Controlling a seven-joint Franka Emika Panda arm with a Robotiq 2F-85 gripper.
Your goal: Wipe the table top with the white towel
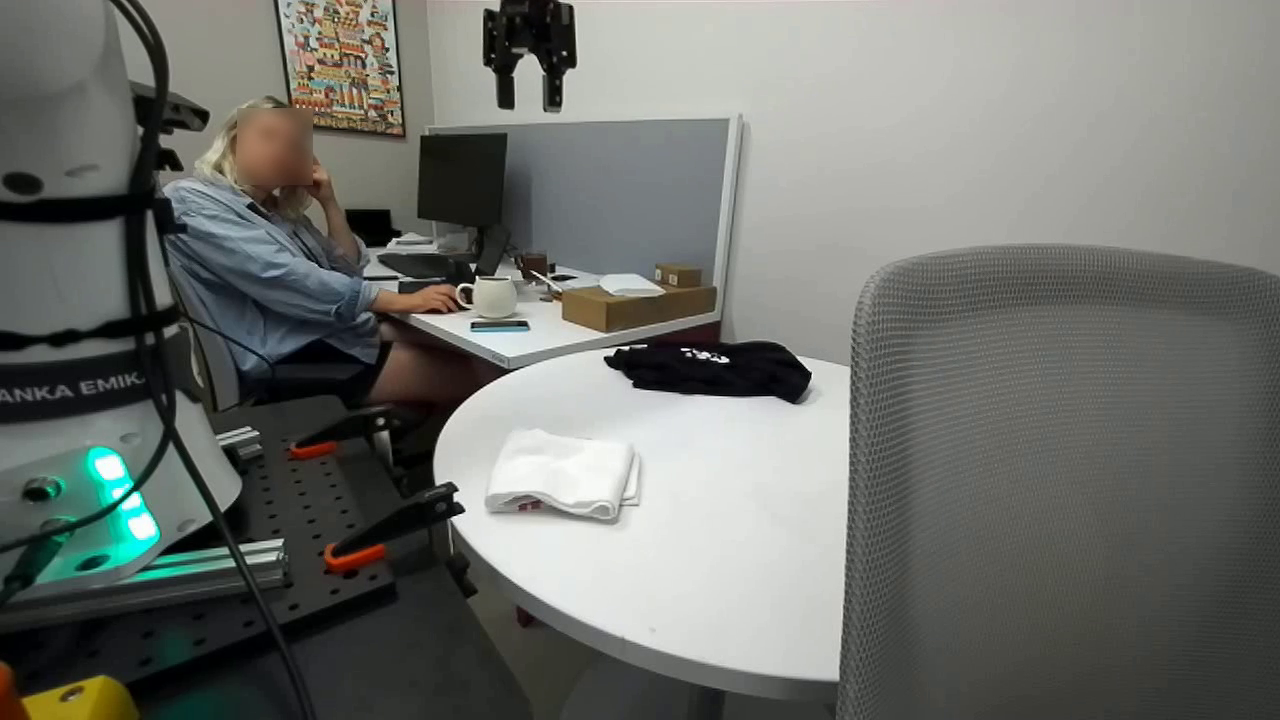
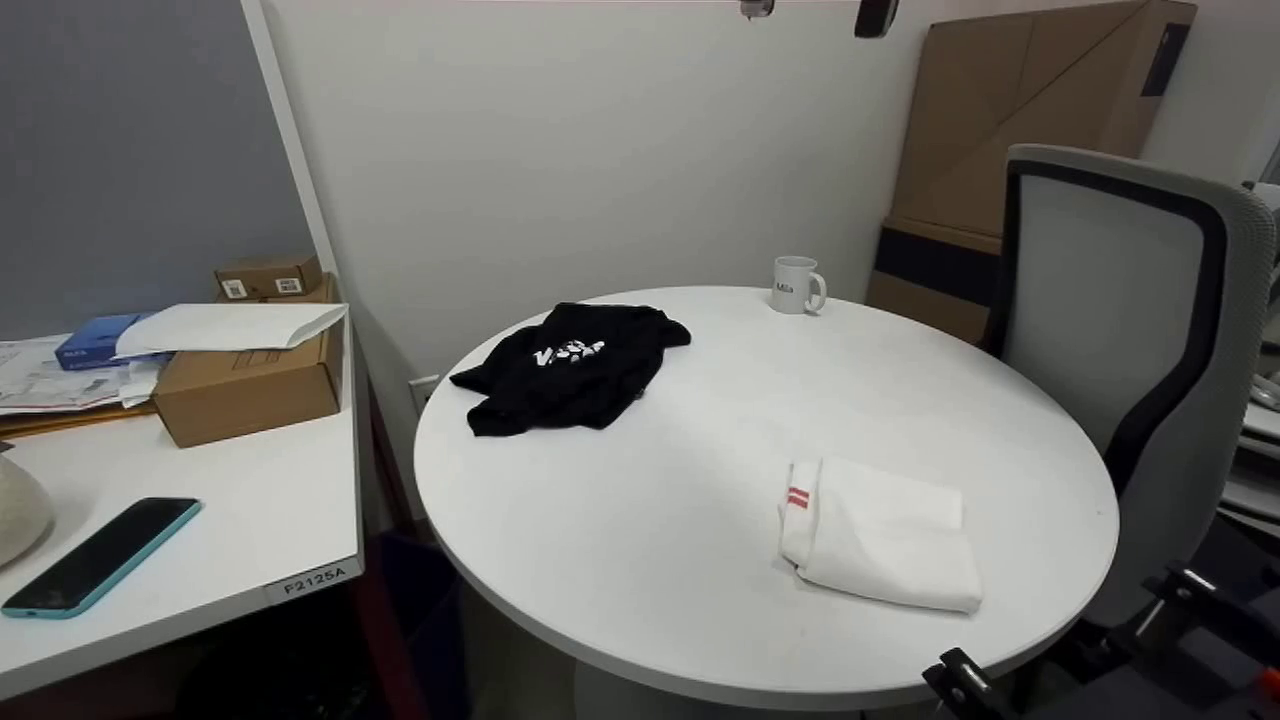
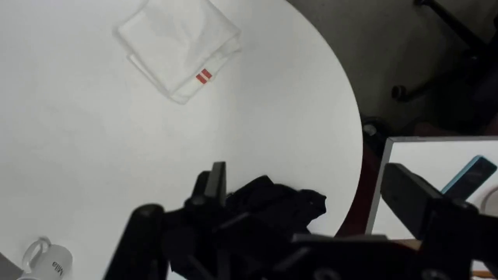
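Note:
The white towel [image 1: 562,474] lies folded on the round white table top [image 1: 720,560]. It also shows in an exterior view [image 2: 885,535] and at the top of the wrist view [image 3: 179,39], with two red stripes near one edge. My gripper [image 1: 530,95] is open and empty, high above the table and apart from the towel. Only its fingertips [image 2: 816,14] show at the top edge of an exterior view. In the wrist view its two fingers [image 3: 305,171] are spread wide, with nothing between them.
A black shirt [image 2: 580,370] lies crumpled on the table, and a white mug [image 2: 793,285] stands near its far edge. A grey chair [image 1: 1060,480] stands against the table. A desk with boxes [image 1: 640,305] is beside it, where a person [image 1: 270,260] sits.

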